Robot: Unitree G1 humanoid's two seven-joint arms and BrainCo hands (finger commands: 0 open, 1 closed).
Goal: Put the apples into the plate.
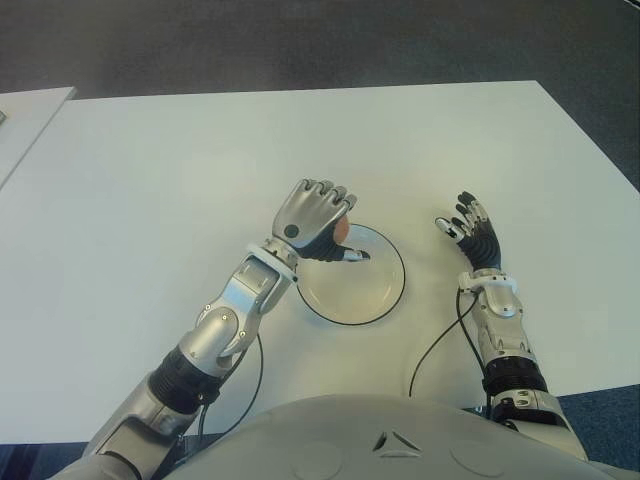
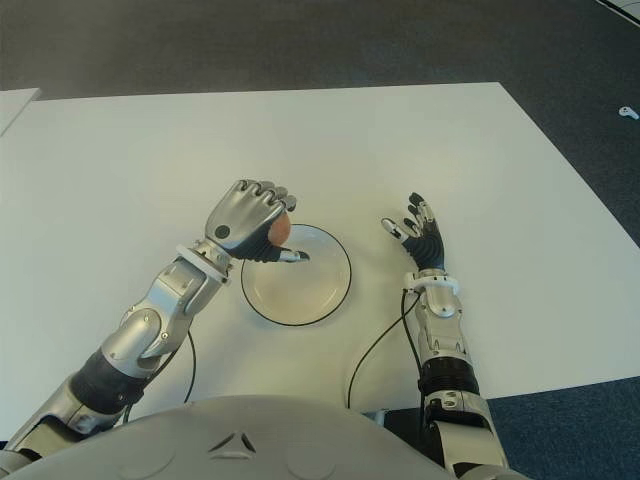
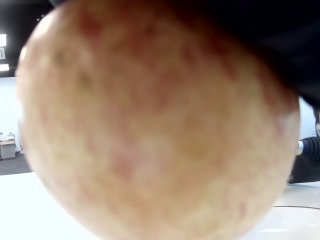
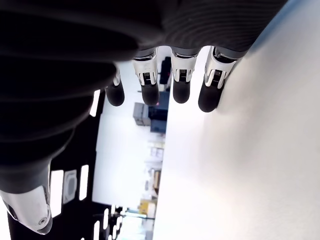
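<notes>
A white plate [image 1: 375,295] with a dark rim sits on the white table [image 1: 160,180] in front of me. My left hand [image 1: 318,222] hovers over the plate's far left edge, fingers curled around a red-yellow apple [image 1: 342,228]. That apple [image 3: 150,125] fills the left wrist view. My right hand [image 1: 472,232] shows to the right of the plate, its fingers [image 4: 180,85] spread and holding nothing.
A black cable [image 1: 440,345] loops on the table near the right forearm, another [image 1: 255,375] by the left elbow. A second table's corner [image 1: 25,115] shows at far left. Dark carpet [image 1: 300,40] lies beyond the far edge.
</notes>
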